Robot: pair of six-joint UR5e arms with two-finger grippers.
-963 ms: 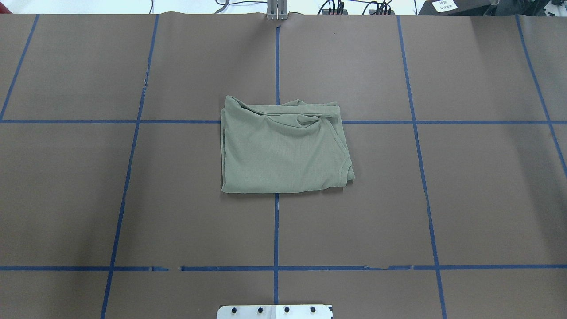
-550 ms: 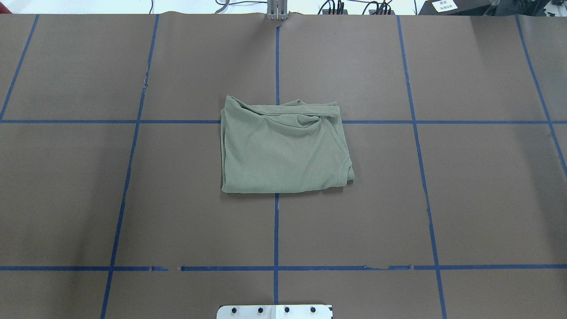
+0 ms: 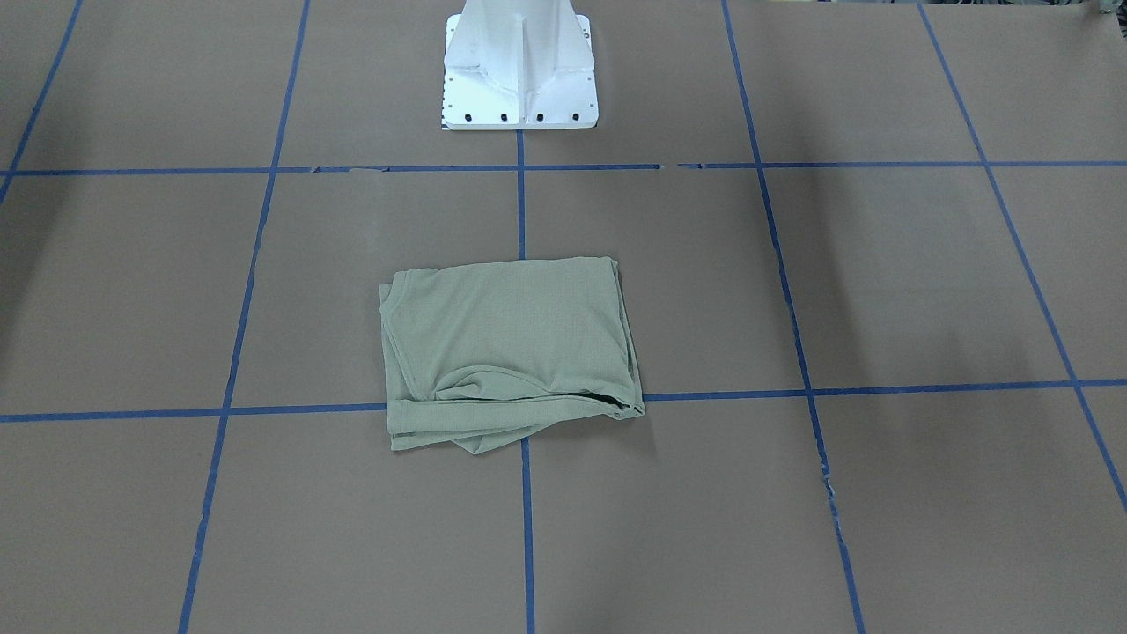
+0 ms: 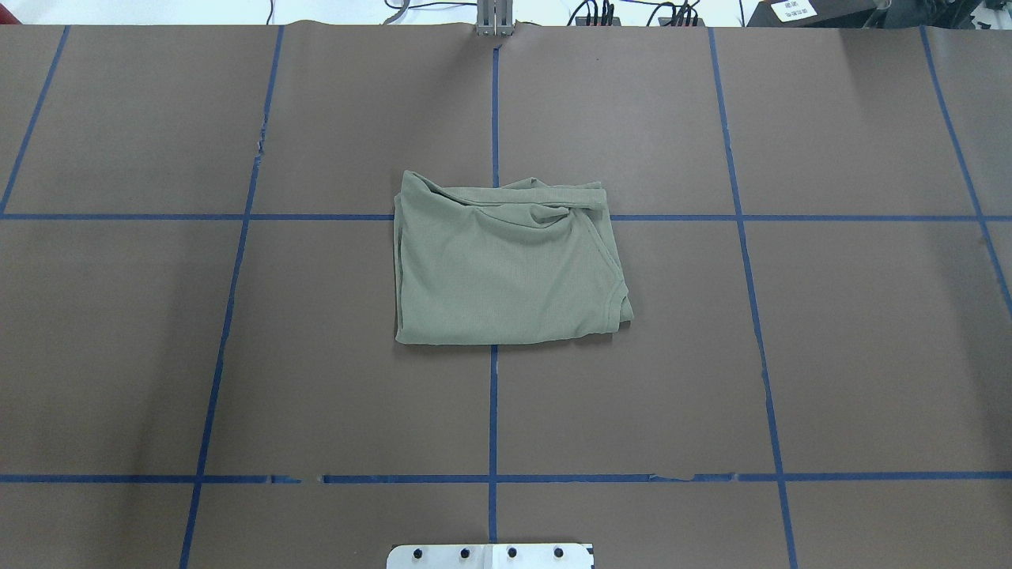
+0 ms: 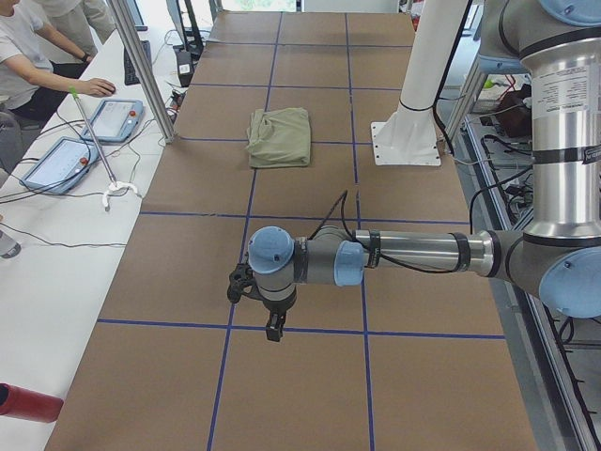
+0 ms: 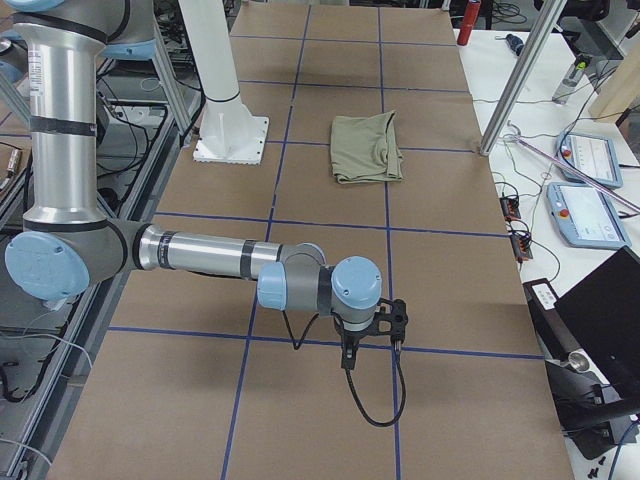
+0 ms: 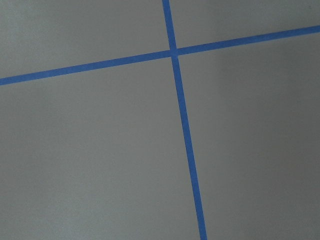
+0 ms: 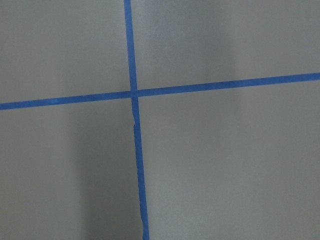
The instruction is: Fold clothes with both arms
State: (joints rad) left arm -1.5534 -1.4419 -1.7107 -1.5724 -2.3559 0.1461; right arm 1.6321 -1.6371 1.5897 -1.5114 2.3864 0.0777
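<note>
The clothes, one pale sage-green shirt [image 4: 506, 265], lie folded into a rough rectangle at the middle of the brown table, with bunched folds along the far edge. The shirt [image 3: 506, 352] lies alone, nothing touching it. It also shows in the side views [image 5: 280, 137] [image 6: 367, 148]. My left gripper [image 5: 272, 331] points down over bare table near a blue tape cross, far from the shirt. My right gripper [image 6: 347, 360] hangs the same way at the opposite end. I cannot tell whether either is open or shut. Both wrist views show only table and tape.
The white pedestal base [image 3: 519, 79] stands at the robot's side of the table. A person [image 5: 28, 56] sits by teach pendants [image 5: 113, 120] on a side bench. Metal posts [image 5: 141, 66] rise at the far edge. A red cylinder [image 5: 28, 402] lies near a corner.
</note>
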